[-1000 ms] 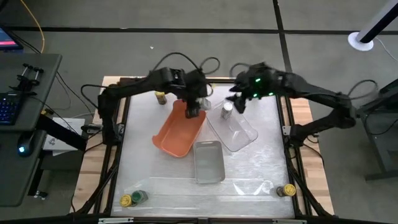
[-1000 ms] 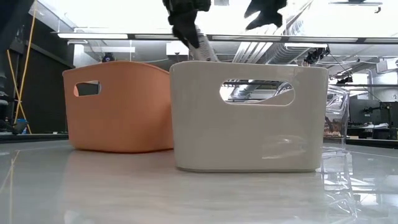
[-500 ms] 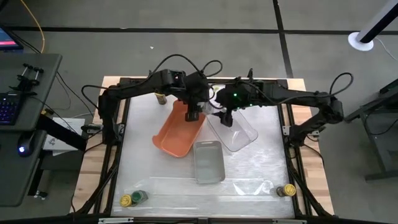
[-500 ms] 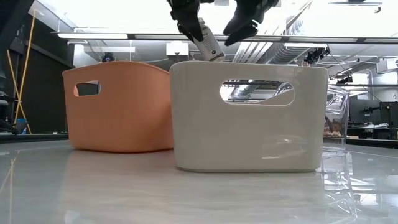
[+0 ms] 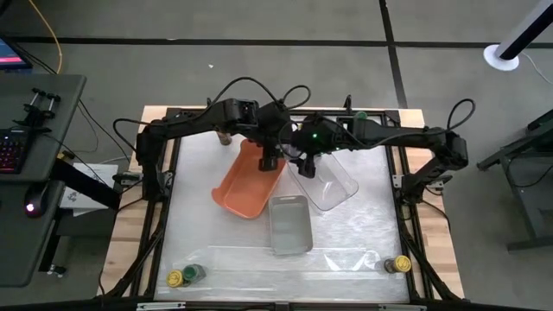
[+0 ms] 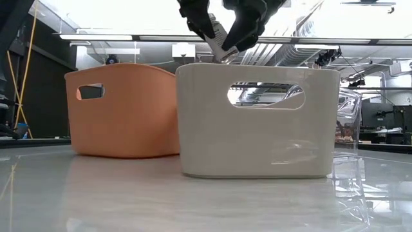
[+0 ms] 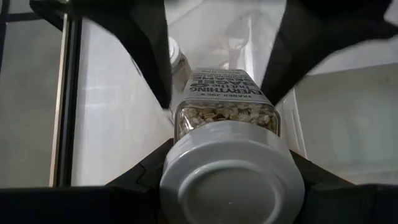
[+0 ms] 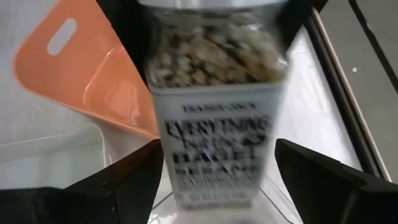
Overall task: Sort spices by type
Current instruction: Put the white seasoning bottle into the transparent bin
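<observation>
Above the back of the desk (image 5: 216, 259), the right tool (image 5: 298, 155) had swung in from the clear tray's (image 5: 333, 186) far side within the last second to meet the left tool (image 5: 270, 155), its fingers opening wide as it came. The two tools stood tip to tip over the gap between the orange tray (image 5: 242, 186) and the clear tray, at about 12 o'clock from the grey tray (image 5: 291, 225).

The left tool was clamped on the spice jar (image 7: 227, 124), a silver-lidded bottle of bagel seasoning, gripping it near the lid with the body pointing outward. The right tool's fingers stood apart on either side of the jar's label end, not yet closed on it. This looked like a handover, so the jar could go to the right arm's side for sorting.

Elsewhere, a yellow-lidded jar (image 5: 175, 278) and a green-lidded jar (image 5: 193, 273) lay at 7 o'clock, another jar (image 5: 401, 264) at 5 o'clock.
</observation>
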You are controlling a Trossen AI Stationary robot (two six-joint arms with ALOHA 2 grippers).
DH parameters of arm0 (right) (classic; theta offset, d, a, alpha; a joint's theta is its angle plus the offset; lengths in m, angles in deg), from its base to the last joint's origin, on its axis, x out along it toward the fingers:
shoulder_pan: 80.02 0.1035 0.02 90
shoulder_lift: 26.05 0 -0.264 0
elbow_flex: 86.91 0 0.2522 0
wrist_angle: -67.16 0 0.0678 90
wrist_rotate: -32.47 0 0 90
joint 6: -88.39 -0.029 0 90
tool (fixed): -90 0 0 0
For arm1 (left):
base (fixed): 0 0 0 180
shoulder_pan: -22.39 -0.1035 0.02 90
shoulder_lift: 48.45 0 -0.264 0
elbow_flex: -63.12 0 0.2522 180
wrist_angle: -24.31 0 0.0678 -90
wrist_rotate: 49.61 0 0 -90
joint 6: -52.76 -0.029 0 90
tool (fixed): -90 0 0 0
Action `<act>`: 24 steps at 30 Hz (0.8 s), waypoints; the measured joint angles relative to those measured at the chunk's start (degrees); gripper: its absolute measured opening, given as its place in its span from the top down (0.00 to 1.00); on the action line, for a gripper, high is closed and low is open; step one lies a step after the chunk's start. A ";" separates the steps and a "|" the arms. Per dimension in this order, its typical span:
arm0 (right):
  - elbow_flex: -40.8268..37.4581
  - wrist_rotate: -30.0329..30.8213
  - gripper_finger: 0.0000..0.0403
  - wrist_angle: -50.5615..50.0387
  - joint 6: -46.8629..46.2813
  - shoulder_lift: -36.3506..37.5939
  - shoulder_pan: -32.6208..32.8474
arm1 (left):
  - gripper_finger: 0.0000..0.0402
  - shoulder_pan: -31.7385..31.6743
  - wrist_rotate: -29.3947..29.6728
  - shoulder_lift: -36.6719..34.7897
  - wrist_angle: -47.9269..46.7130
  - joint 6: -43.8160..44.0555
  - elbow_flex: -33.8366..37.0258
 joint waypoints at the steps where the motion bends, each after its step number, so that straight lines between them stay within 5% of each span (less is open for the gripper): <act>1: 0.00 0.00 0.24 0.25 0.09 -0.16 0.09 | 0.59 -0.02 0.02 0.00 0.43 0.00 0.00; 7: 0.00 0.68 0.29 1.05 0.63 -0.38 0.26 | 0.59 -0.04 0.11 0.00 0.75 -0.44 0.00; 12: 0.00 1.09 0.51 0.82 1.00 -0.39 0.26 | 0.59 0.02 0.08 0.00 0.72 -0.43 0.00; 17: 0.00 1.03 0.53 0.74 1.04 -0.39 0.31 | 0.58 0.63 0.35 0.00 0.60 0.02 0.00; 24: -0.09 1.04 0.53 -4.58 1.03 2.08 0.26 | 0.28 0.29 0.17 -0.47 -2.94 2.29 0.02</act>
